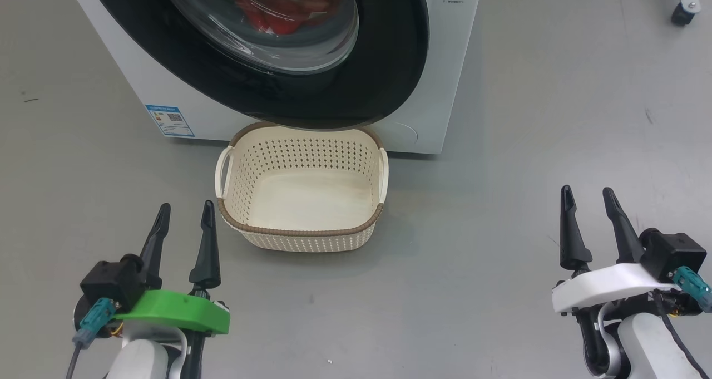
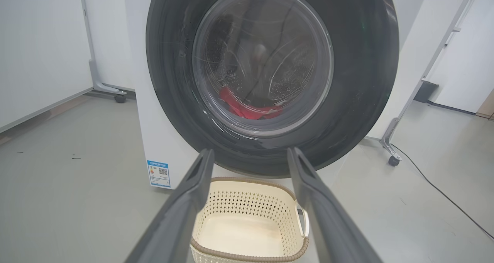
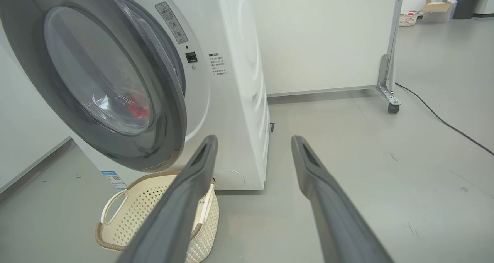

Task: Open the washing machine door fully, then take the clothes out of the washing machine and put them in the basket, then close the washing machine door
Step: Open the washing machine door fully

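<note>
Entry, both arms low in front of the machine.

My left pincer, two long dark fingers on a green bracket, is released: fingers spread, nothing between them. It hangs over the grey floor just beside the near left corner of the basket, not touching it. My right pincer, the same dark fingers on a white bracket, is also released and empty, well apart from the basket on its right side.

The big white front-loading washing machine stands ahead, with a small blue label sticker low on its front at the left. The large round washing machine door, with a wide glossy black rim around a bulging clear glass bowl, is ajar: the right wrist view shows its right edge standing off the white front, with a gap behind it. It is not yet swung fully open.

The red fabric clothes lie low in the drum, seen through the glass. I cannot make out trim or lettering from here.

The small cream perforated plastic basket, rounded-rectangular with a brown woven-look rim and two side handles, sits upright on the floor against the foot of the machine. Its far rim lies under the lower edge of the door. Its bottom is bare.

To the right of the machine, a black cable trails over the floor past a castor on a white partition.
</note>
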Controlling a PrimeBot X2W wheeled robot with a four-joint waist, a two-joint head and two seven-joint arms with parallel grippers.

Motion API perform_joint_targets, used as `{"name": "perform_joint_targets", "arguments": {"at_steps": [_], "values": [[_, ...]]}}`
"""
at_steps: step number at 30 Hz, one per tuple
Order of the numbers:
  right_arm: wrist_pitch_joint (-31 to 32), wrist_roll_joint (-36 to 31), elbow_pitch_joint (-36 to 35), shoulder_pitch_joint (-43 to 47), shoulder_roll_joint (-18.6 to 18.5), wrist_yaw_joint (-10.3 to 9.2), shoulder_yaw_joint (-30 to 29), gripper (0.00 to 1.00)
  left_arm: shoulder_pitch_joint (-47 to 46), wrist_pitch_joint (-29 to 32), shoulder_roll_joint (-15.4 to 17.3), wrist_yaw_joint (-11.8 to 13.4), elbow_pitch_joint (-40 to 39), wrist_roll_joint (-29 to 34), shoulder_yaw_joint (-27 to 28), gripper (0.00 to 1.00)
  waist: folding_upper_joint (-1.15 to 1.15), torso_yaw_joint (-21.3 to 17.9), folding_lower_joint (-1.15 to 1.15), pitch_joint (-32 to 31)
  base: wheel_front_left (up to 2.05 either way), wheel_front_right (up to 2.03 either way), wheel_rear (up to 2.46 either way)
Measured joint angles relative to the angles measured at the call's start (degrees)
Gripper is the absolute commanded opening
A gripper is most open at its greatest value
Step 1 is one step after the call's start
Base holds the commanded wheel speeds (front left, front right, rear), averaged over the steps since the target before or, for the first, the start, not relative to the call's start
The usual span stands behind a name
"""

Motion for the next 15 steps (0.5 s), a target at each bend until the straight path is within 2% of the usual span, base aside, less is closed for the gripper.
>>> {"name": "perform_joint_targets", "arguments": {"at_steps": [15], "values": [[0.00,-1.33,-1.01,1.04,0.29,0.04,-0.47,1.00,0.00,0.00,0.01,-0.04,0.10,0.00,-0.04,1.00,0.00,0.10,0.00,0.26,0.00,0.00,0.00]]}}
